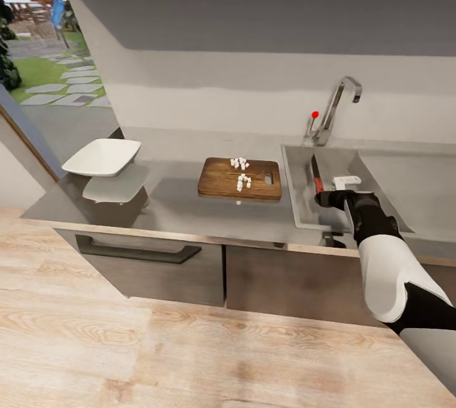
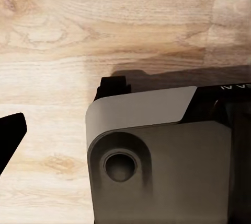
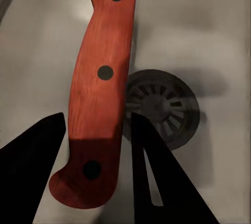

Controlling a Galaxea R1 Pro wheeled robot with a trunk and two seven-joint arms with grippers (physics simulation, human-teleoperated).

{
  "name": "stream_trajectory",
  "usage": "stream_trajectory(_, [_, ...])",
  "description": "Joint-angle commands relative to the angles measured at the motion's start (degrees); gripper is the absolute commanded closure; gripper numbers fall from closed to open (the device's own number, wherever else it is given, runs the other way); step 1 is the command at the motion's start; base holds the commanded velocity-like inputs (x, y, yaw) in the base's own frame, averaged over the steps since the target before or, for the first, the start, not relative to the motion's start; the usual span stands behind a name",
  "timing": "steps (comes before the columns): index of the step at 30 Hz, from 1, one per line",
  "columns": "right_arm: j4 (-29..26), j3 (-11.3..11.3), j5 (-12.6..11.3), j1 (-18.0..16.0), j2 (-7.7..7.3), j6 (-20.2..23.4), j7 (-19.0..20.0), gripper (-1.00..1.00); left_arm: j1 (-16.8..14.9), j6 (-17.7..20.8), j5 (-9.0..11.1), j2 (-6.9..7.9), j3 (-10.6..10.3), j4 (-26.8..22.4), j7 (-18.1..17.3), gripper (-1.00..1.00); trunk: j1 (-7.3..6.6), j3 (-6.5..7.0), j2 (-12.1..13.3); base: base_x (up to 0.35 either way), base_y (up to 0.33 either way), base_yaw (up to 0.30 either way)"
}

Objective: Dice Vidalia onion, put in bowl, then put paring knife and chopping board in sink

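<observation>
The paring knife [image 1: 315, 175] is low inside the sink [image 1: 292, 199], its dark blade pointing toward the back wall. My right gripper [image 1: 327, 197] is open around the knife's red handle [image 3: 99, 93], with the black fingers [image 3: 151, 161] clear of it on either side, right above the round drain [image 3: 164, 106]. The chopping board [image 1: 221, 185] lies on the countertop [image 1: 177, 211] left of the sink, carrying small white dice of onion [image 1: 241, 172]. The white bowl [image 1: 104, 156] is at the counter's left end. One black finger [image 2: 10, 135] of my left gripper hangs far out to the side over the wooden floor.
The chrome faucet [image 1: 337, 104] with its red knob [image 1: 315, 114] rises behind the sink. A flat drainboard [image 1: 411, 180] lies to the sink's right. A drawer with a black handle [image 1: 136, 251] sits under the counter. My grey body [image 2: 157, 156] is close to the left gripper.
</observation>
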Motion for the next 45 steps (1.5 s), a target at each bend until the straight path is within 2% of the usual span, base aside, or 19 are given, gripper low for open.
stream_trajectory(1, [-0.08,-0.25,0.58,-0.04,0.01,0.14,0.52,1.00,-0.10,-0.44,0.51,-0.06,-0.49,0.28,0.06,-1.00,0.00,-0.04,-0.03,0.000,0.000,0.000])
stream_trajectory(13, [2.60,-0.20,0.59,-0.04,0.14,0.05,0.43,1.00,-0.10,-0.44,0.52,-0.06,-0.49,0.28,0.06,-1.00,0.00,-0.04,-0.03,0.000,0.000,0.000])
stream_trajectory(18, [4.90,-0.15,0.59,-0.04,0.16,-2.79,-0.53,1.00,-0.10,-0.44,0.53,-0.06,-0.49,0.28,0.06,-1.00,0.00,-0.04,-0.03,0.000,0.000,0.000])
stream_trajectory(24, [5.49,-0.12,0.52,-0.04,0.27,-3.19,-1.25,1.00,-0.10,-0.42,0.56,0.05,-0.49,0.28,0.06,-1.00,0.00,-0.04,-0.03,0.017,0.000,0.000])
stream_trajectory(32, [11.34,-0.20,0.52,-0.04,0.09,-5.66,-4.14,1.00,-0.09,-0.37,0.56,0.12,-0.49,0.28,0.06,-1.00,0.00,-0.04,-0.03,0.205,0.000,0.000])
stream_trajectory(33, [11.53,-0.20,0.56,-0.04,0.08,-5.71,-4.23,-1.00,-0.09,-0.36,0.58,0.12,-0.49,0.28,0.06,-1.00,0.00,-0.04,-0.03,0.026,0.000,0.000])
stream_trajectory(41, [11.53,-0.26,0.64,-0.05,0.02,-5.66,-4.32,-1.00,-0.10,-0.35,0.60,0.12,-0.49,0.28,0.06,-1.00,0.00,-0.04,-0.03,0.003,0.000,0.000])
stream_trajectory(45, [9.23,-0.36,0.60,-0.04,-0.01,-5.43,-4.44,-1.00,-0.08,-0.33,0.58,0.09,-0.49,0.28,0.06,-1.00,0.00,-0.04,-0.03,0.000,0.000,0.000])
